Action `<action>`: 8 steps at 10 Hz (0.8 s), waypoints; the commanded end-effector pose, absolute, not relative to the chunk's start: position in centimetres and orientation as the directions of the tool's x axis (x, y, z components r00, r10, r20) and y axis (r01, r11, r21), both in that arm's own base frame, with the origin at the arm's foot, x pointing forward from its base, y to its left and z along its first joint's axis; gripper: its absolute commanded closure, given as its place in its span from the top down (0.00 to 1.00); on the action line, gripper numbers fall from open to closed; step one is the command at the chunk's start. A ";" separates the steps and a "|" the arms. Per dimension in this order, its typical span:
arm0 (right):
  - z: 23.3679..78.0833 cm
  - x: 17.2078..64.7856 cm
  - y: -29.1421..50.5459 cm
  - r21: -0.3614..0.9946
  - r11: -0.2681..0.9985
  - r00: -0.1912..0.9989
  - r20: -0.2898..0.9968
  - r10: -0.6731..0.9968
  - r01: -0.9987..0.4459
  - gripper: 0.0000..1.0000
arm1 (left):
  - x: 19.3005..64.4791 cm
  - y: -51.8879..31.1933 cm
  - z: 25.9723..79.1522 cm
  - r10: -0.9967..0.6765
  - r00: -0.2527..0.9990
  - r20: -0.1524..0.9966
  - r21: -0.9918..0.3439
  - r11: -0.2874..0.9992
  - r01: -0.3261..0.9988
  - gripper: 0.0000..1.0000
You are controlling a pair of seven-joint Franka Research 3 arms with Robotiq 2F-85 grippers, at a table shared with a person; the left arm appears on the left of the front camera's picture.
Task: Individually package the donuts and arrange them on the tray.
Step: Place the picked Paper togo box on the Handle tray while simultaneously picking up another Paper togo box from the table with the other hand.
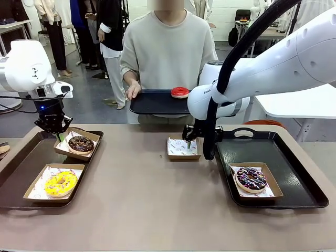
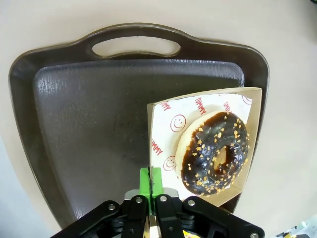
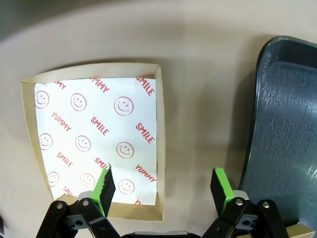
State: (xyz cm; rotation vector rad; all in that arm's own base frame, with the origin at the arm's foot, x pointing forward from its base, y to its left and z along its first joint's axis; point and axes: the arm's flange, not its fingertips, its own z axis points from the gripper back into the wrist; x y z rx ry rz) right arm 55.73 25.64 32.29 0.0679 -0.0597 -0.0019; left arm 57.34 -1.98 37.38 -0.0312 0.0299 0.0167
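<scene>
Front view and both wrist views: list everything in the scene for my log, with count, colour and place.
Donuts: four. Yellow-iced and chocolate-brown, each in a box on the left tray; purple-chocolate sprinkled in a box on the right tray; red on the person's tray.
Boxes: four, brown card with printed white paper; three hold donuts, one empty box on the table mid-scene.
Trays: three, dark; left tray, right tray, person's tray held at the far edge.
Table: one, beige.
Person: one, far side, beige top.
Left gripper: jaws shut on the brown donut's box edge.
Right gripper: jaws open over the empty box's edge.
</scene>
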 end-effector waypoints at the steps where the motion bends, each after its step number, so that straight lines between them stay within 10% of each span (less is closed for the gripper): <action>1: 31.7 55.5 25.0 0.089 0.996 0.999 0.053 0.002 -0.006 1.00 | 57.8 -2.4 37.7 0.032 0.999 -0.043 -0.009 0.999 -0.032 0.01; 6: 31.5 55.5 25.2 0.095 0.995 0.999 0.051 0.005 -0.010 0.92 | 57.8 -2.6 37.3 0.020 0.999 -0.048 -0.009 1.000 -0.020 0.01; 7: 31.4 55.5 25.2 0.098 0.995 0.999 0.044 0.002 -0.006 0.40 | 57.8 -2.5 37.2 0.010 0.999 -0.045 -0.012 1.000 -0.011 0.52; 8: 31.4 55.5 25.1 0.099 0.995 0.999 0.043 -0.003 -0.001 0.32 | 57.8 -2.5 37.2 0.009 0.999 -0.049 -0.013 1.000 -0.009 0.53</action>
